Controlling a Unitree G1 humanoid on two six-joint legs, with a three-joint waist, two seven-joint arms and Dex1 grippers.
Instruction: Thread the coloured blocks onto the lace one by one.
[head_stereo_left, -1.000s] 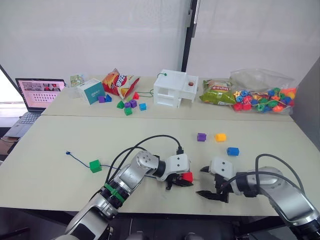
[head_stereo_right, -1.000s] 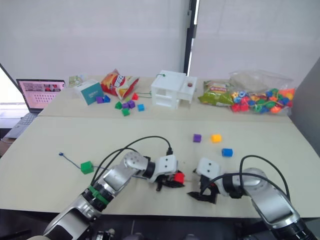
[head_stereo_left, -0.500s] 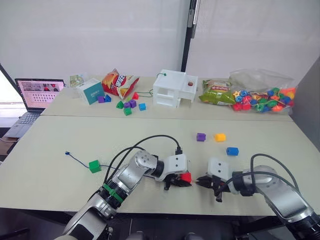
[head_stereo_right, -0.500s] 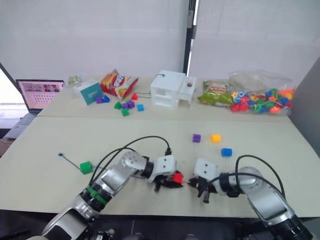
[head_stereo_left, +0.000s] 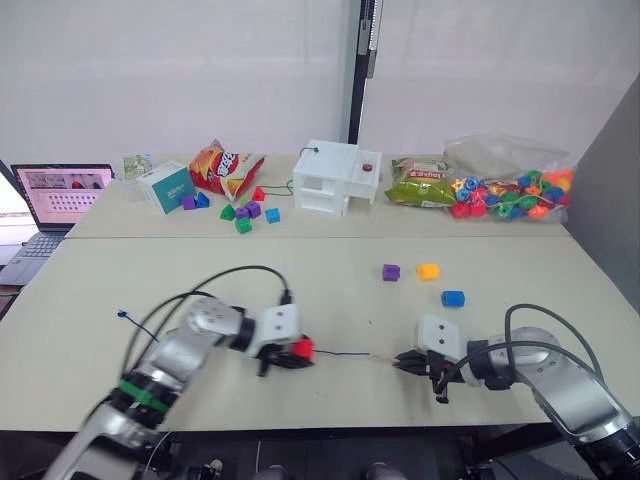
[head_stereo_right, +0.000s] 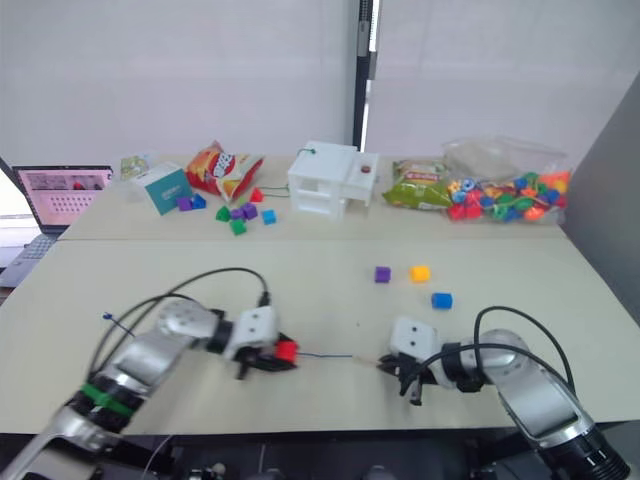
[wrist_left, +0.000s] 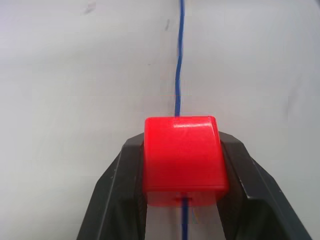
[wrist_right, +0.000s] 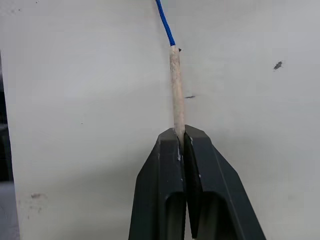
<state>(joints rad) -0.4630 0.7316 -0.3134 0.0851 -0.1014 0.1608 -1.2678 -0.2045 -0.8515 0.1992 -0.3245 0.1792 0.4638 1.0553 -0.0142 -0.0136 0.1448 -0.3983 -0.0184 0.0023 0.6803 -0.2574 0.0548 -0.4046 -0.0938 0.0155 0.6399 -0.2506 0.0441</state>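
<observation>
The right pincer (wrist_right: 181, 137) pinches the pale stiff tip (wrist_right: 175, 85) of the lace (head_stereo_left: 340, 353), its fingers pressed together on the tip's near end. The left pincer (wrist_left: 182, 165) clamps the red block (wrist_left: 182, 157) by two opposite faces, the dark-blue cord running straight through its hole and out across the bench (head_stereo_left: 330, 300) between the two arms.

The lace lies low over the bench front, stretched from red block to tip. Beyond it, well apart, sit the purple block (head_stereo_left: 390, 272), the yellow block (head_stereo_left: 427, 271) and the blue block (head_stereo_left: 452, 298).

The cord looks limp and light and would likely sag if slackened; only the tip seems rigid enough to steer, so it is the sensible place to hold. The blocks look like hard, smooth plastic, light and probably slippery, best gripped on flat sides that leave the hole open.
</observation>
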